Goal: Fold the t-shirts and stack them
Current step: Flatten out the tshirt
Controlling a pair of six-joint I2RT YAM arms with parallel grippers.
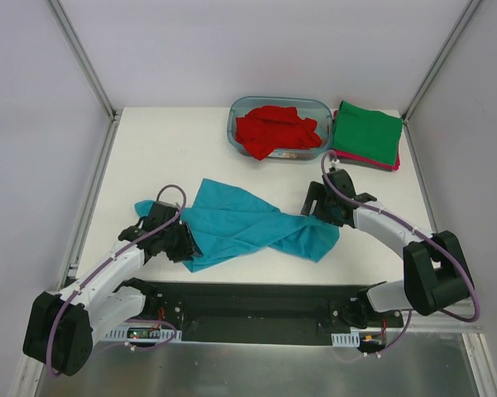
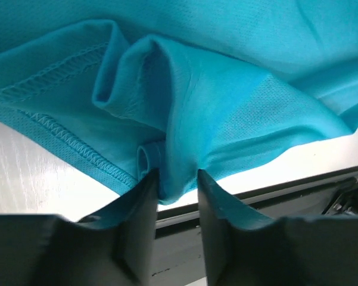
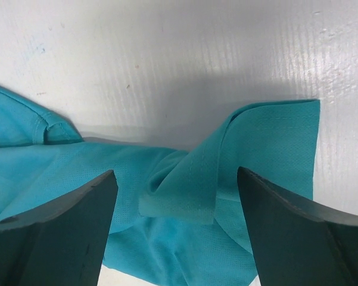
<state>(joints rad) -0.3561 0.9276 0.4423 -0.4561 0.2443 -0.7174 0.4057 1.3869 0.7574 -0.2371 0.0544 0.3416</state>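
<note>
Jaws of the left gripper point(image 2: 177, 179) meet the teal-blue t-shirt point(image 1: 248, 227) at its left end, on the edge nearest the arms. The left wrist view shows them a narrow way apart, with a bunched fold of the shirt filling the gap and touching both inner faces. Whether that fold is pinched or merely lies between them cannot be told. A stitched hem runs just left of the fold, lying on the white table point(image 1: 157, 157).

The teal-blue t-shirt itself lies unfolded, crumpled and twisted, stretched slantwise between the two grippers. A wide flap points away from the arms near its left end, and a narrower part forms its right end.

Beyond the shirt's far side, a little right of its middle and well apart from it, stands the clear blue-tinted tub point(image 1: 231, 126). The red t-shirt point(image 1: 277, 131) is heaped loosely inside it.

The right gripper point(image 3: 176, 176) is at the shirt's right end, over the far edge. Its jaws stand wide apart, one on either side of a turned-over corner of the cloth, and nothing is held between them.

Farther right, beyond the shirt's right end, the green t-shirt point(image 1: 365, 132) lies folded flat on top of the magenta t-shirt point(image 1: 365, 160). Only a thin edge of the magenta one shows beneath it.
</note>
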